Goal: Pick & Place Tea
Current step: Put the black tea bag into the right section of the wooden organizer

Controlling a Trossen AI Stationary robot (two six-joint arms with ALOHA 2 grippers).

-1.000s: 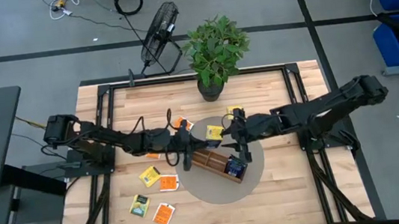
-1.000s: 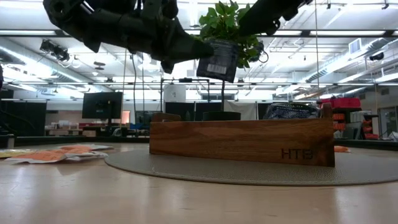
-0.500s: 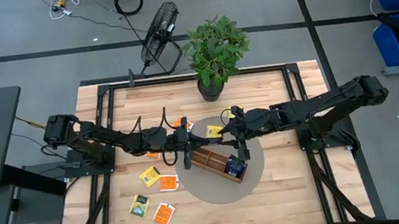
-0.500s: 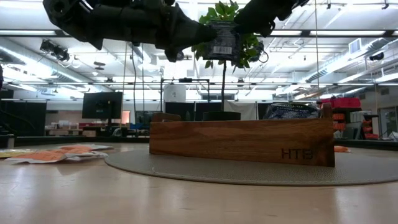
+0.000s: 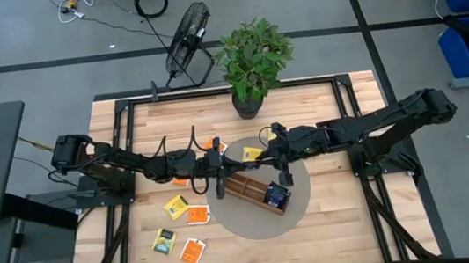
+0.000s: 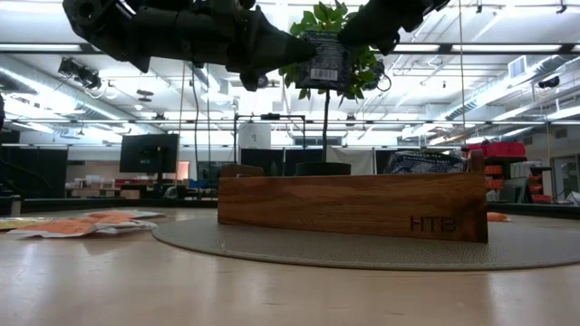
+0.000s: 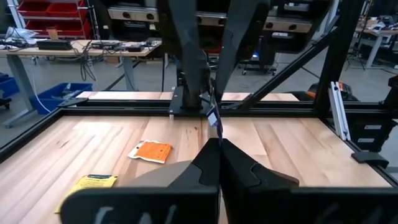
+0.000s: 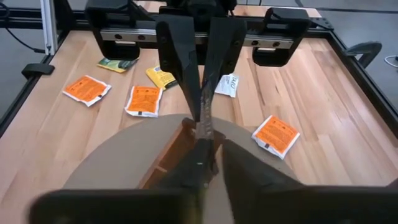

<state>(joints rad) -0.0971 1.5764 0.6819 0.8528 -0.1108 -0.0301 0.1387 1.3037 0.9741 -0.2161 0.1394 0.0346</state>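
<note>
A dark tea sachet (image 6: 324,62) hangs in the air above the wooden tray (image 6: 353,206), and my left gripper is shut on it while my right is still closing. My left gripper (image 6: 292,62) reaches it level from the table's left. My right gripper (image 6: 352,38) comes slanting down from the right. The sachet shows edge-on in both wrist views (image 7: 214,118) (image 8: 204,127). The tray (image 5: 255,191) stands on a round grey mat (image 5: 243,221) with a dark blue sachet (image 5: 276,198) in its near end. Orange (image 5: 197,214) and yellow (image 5: 175,206) sachets lie flat on the table to the left. My left gripper pinches the sachet's left edge (image 6: 306,65) between its two fingers, coming level from the table's left. The sachet stands roughly upright, lifted clear above the tray. My right gripper is closing its two fingers on the sachet's upper right part (image 6: 343,45), slanting down from the table's right. In its wrist view the thin sachet runs between the fingertips (image 8: 200,152).
A potted plant (image 5: 249,63) stands at the table's far edge behind the tray. More sachets lie near the front left (image 5: 192,252) (image 5: 164,241) and beside the mat's far side (image 5: 252,154) (image 5: 214,144). A fan (image 5: 186,35) sits on the floor beyond the table.
My left gripper has tipped up to level, raising the sachet from a lower, tilted hang to upright. My right gripper has come a little toward the table's left and nearly closed on the sachet's upper right part.
</note>
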